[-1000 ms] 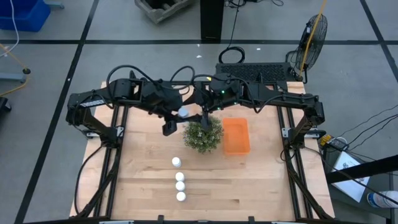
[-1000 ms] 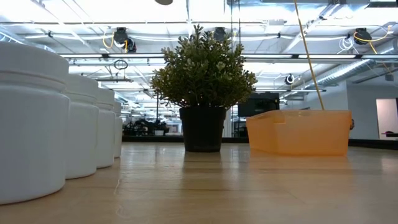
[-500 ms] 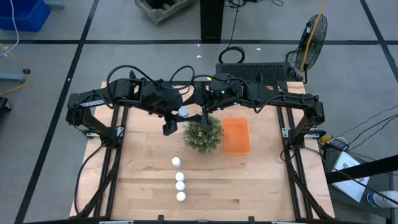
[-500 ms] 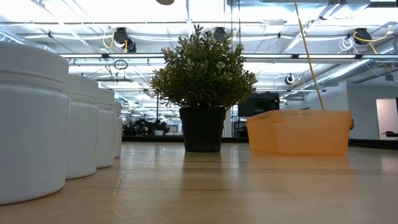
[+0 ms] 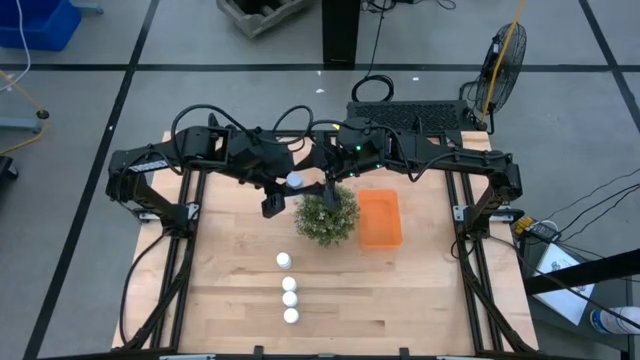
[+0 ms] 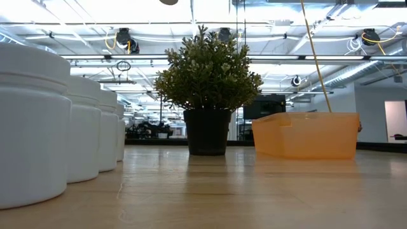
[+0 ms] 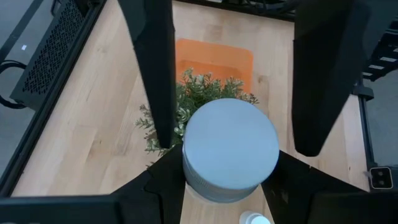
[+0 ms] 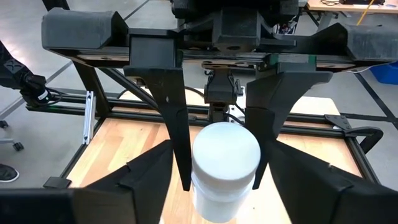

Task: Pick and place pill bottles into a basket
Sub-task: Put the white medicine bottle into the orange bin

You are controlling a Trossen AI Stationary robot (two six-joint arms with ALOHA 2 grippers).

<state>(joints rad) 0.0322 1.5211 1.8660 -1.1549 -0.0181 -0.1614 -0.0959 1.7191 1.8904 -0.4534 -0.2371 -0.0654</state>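
Note:
One white pill bottle [image 5: 296, 181] is held up in the air over the far middle of the table, just behind the plant. My left gripper [image 7: 227, 163] is shut on it. My right gripper [image 8: 224, 182] faces it from the other side, open. Its two fingers [image 7: 155, 74] stand on either side of the same bottle [image 7: 230, 149], and a gap shows beside one of them. Several more pill bottles [image 5: 289, 290] stand in a row on the near middle of the table. The orange basket [image 5: 380, 220] sits on the table to the right of the plant. My left gripper pinches the bottle between its two fingers [image 8: 176, 124], on opposite sides of its upper part [image 8: 199, 155]. The fingers slant down onto it from above and from the table's left. The bottle stands roughly upright in the hold, cap up, lifted clear of the table.
A bushy green plant [image 5: 325, 218] in a dark pot [image 6: 206, 130] stands right below and in front of both grippers, with the basket [image 6: 305, 135] close beside it. The row of bottles [image 6: 32, 121] takes up the near middle. Bare wood lies to the left and right.

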